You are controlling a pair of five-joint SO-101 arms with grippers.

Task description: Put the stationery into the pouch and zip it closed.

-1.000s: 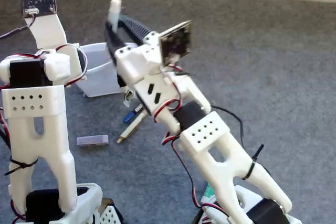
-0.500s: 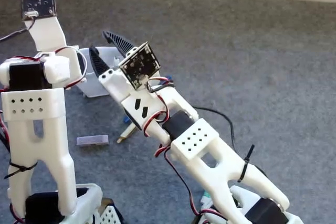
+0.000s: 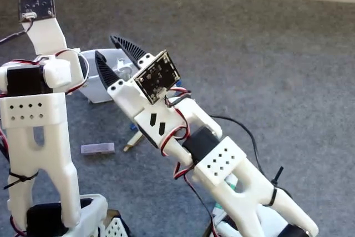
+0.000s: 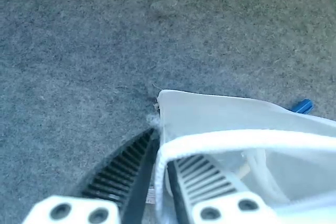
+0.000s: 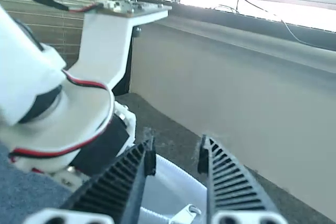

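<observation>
A white translucent pouch (image 3: 101,88) stands open on the grey carpet at the back left. My left gripper (image 4: 161,149) is shut on the pouch (image 4: 236,124) rim, pinching its white edge. My right gripper (image 3: 104,46) hangs open above the pouch mouth, with nothing between its black fingers (image 3: 105,69). In the right wrist view my right gripper (image 5: 176,153) is over the pouch (image 5: 168,182) and a white thing shows below it. A grey eraser-like block (image 3: 97,149), a wooden pencil (image 3: 133,140) and a blue item (image 3: 133,126) lie on the carpet.
The left arm's white tower (image 3: 34,115) stands at the left, close to the pouch. The right arm (image 3: 222,165) stretches diagonally from the lower right. Open carpet (image 3: 277,65) lies to the right and behind.
A second ago my right gripper held a white thing high above the pouch. Now it is open and empty, still over the pouch, wrist rotated. The left arm stayed put.
</observation>
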